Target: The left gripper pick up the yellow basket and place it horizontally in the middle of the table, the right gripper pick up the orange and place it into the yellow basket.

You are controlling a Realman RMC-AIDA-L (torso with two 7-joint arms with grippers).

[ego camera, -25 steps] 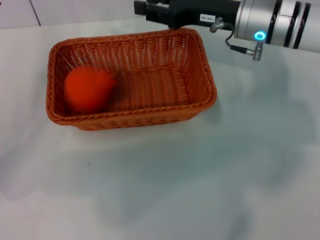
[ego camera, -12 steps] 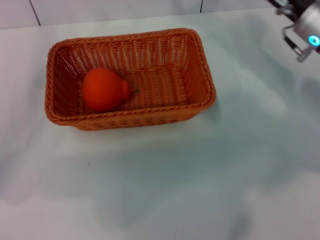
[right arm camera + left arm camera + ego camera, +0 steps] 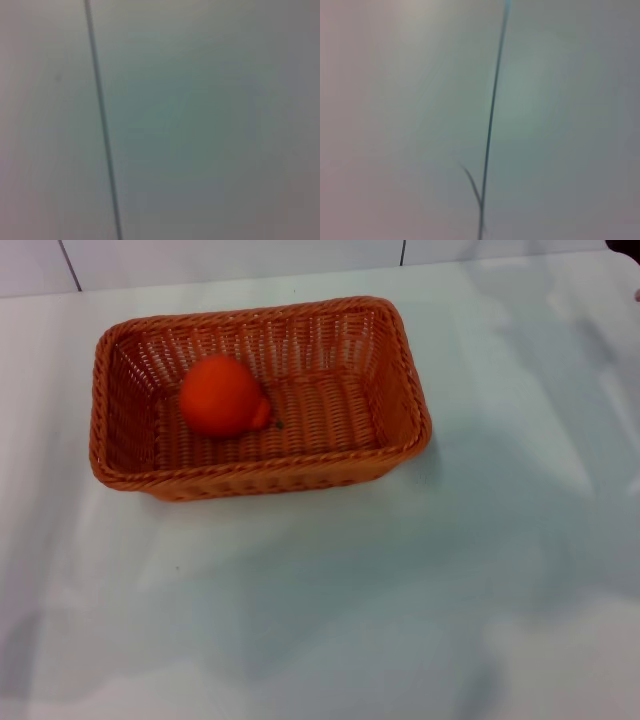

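The yellow basket [image 3: 405,430], orange-brown woven wicker, lies lengthwise across the white table [image 3: 400,590] at the upper middle of the head view. The orange [image 3: 222,395] rests inside it, left of the basket's middle, its small nub pointing right. Neither gripper shows in the head view. Only a tiny dark bit of the right arm [image 3: 636,248] shows at the top right corner. The two wrist views show only pale surface with a thin dark line and no fingers.
A tiled wall edge [image 3: 230,260] runs behind the table's far side. White tabletop extends in front of and to the right of the basket.
The right arm has pulled back from above the basket's far right corner and left the view at the top right. The orange has rolled from the basket's left end toward its middle.
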